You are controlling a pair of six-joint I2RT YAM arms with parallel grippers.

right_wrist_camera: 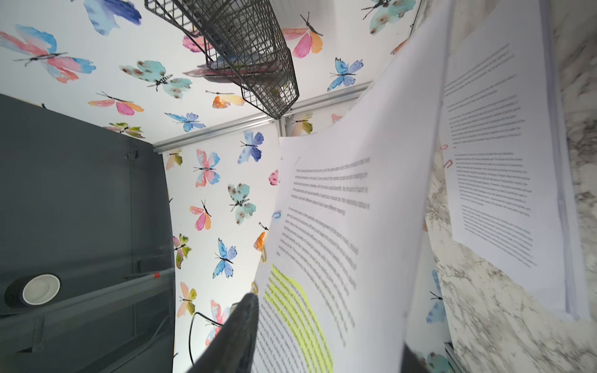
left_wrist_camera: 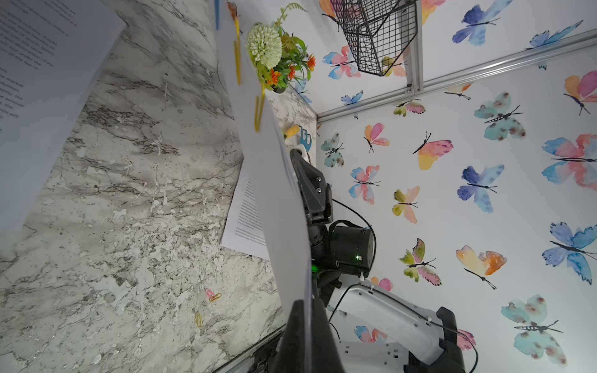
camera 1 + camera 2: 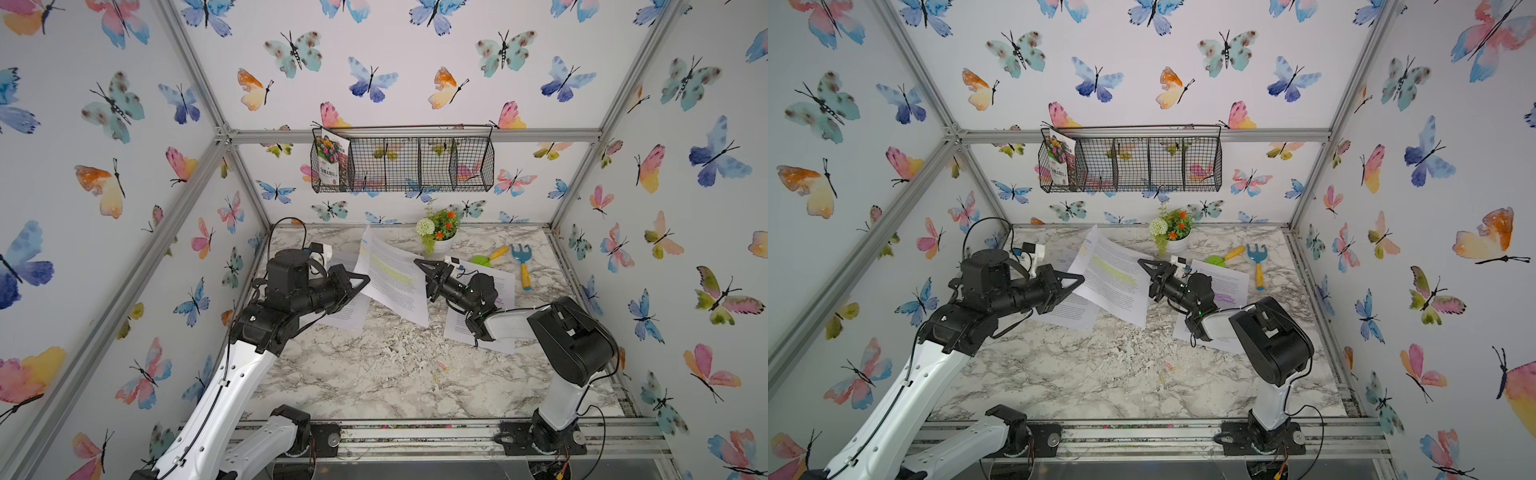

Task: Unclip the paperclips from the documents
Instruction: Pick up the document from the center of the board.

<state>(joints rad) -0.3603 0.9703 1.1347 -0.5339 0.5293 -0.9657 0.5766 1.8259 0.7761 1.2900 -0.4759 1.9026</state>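
Observation:
My left gripper [image 3: 365, 281] [image 2: 307, 303] is shut on the edge of the yellow-highlighted document [image 3: 392, 278] [image 1: 339, 226] and holds it up, tilted, above the table. Yellow paperclips [image 2: 238, 58] [image 1: 264, 255] and a blue one [image 1: 276, 215] sit along its far edge. My right gripper [image 3: 422, 276] [image 1: 329, 323] is open at the sheet's other side. An unhighlighted document [image 3: 349, 311] lies under the left arm and a purple-marked one [image 3: 498, 286] under the right. Loose paperclips [image 2: 211, 294] lie on the marble.
A flower pot [image 3: 438, 237], a green and yellow trowel [image 3: 490, 255] and a blue toy rake [image 3: 521, 259] stand at the back right of the table. A wire basket [image 3: 403, 164] with a seed packet [image 3: 330, 160] hangs on the back wall.

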